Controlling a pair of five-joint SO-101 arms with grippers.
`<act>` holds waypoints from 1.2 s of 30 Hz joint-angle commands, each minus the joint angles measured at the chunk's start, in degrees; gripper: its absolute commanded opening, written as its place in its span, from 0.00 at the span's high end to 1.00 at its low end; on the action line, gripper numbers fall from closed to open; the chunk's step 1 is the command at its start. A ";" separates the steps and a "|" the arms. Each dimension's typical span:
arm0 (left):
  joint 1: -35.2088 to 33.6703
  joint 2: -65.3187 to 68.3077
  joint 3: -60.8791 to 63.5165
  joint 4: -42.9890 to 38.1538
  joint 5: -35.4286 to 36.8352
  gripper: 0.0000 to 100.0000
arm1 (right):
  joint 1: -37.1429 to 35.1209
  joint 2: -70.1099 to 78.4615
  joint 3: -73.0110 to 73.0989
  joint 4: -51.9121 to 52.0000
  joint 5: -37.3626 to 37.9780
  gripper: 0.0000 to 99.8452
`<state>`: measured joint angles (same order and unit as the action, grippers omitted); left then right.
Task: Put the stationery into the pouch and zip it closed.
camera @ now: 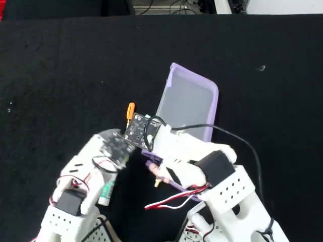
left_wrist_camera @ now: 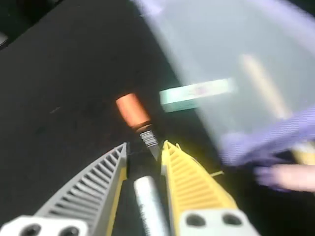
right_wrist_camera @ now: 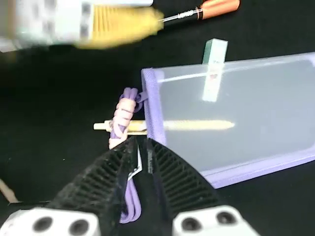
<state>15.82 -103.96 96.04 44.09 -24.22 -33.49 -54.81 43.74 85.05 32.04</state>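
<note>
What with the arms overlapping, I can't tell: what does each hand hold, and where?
Left hand: nothing, near the pen's silver barrel. Right hand: nothing, above the purple cord on the pouch.

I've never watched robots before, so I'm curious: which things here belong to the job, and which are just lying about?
Belonging to the job: pouch; pen; pencil; green block.
Just lying about: cables beyond the black table.

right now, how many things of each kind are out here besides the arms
purple translucent pouch: 1
orange-capped silver pen: 1
pale yellow stick: 1
small green block: 1
white and green tube: 1
total: 5
</note>
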 commanded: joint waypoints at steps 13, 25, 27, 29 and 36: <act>-47.60 -0.53 1.27 -1.49 -0.53 0.88 | -2.90 17.63 2.95 -6.24 -1.41 0.90; -52.70 -0.53 1.27 6.86 -0.62 0.88 | -12.40 26.07 3.30 -14.77 -11.08 0.87; -52.70 -0.53 1.27 6.95 -0.62 0.88 | -12.31 29.23 3.38 -16.62 -11.25 0.87; -52.70 -0.53 1.27 6.77 -0.62 0.88 | -12.31 32.84 3.38 -18.29 -11.25 0.87; -52.70 -0.53 1.27 6.95 -0.70 0.88 | -8.53 42.95 2.86 -22.77 -11.25 0.87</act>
<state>-36.13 -103.96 96.04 50.77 -24.31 -45.36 -15.34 47.69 64.40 21.32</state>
